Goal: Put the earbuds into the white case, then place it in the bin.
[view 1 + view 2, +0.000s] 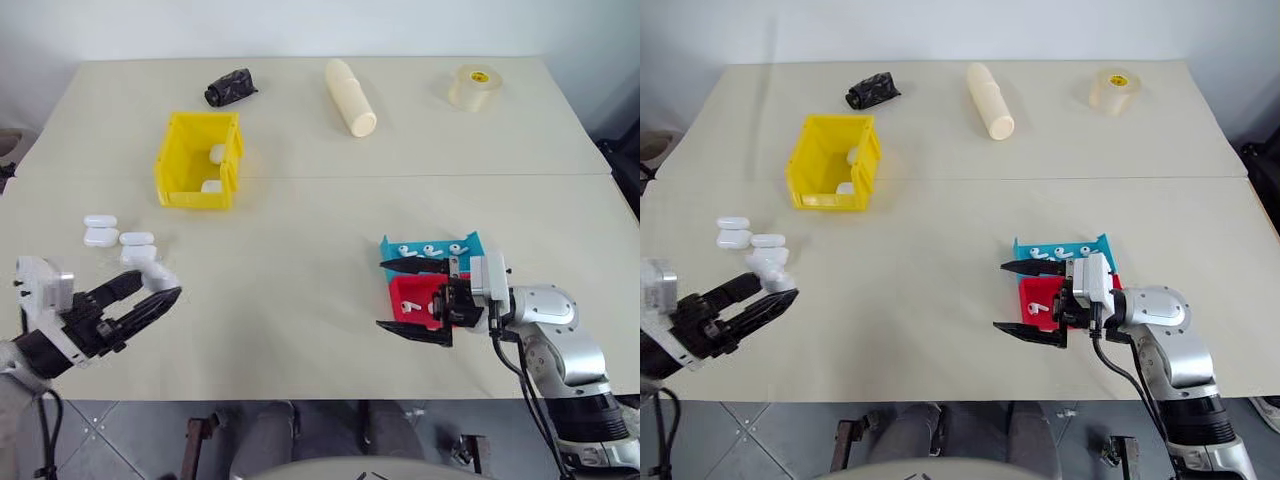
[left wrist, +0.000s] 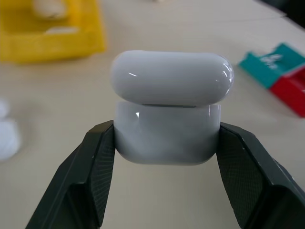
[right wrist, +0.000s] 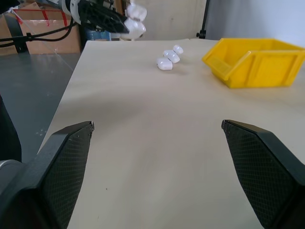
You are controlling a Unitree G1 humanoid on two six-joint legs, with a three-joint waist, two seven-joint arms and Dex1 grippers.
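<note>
My left gripper (image 1: 158, 288) is shut on a white case (image 2: 169, 114), held a little above the table at the front left; its lid stands slightly ajar. Two more white cases (image 1: 101, 230) lie on the table just beyond it. The yellow bin (image 1: 185, 190) stands further back on the left, with two white cases inside. Tiny white earbuds (image 1: 430, 250) lie in a teal tray (image 1: 470, 240), and more lie in the red tray (image 1: 405, 290) beside it. My right gripper (image 1: 382, 295) is open at the left edge of these trays, pointing left, with nothing between its fingers.
At the back of the table lie a black crumpled object (image 1: 230, 88), a cream cylinder (image 1: 351, 97) and a roll of tape (image 1: 474, 86). The table's front edge runs just below both grippers.
</note>
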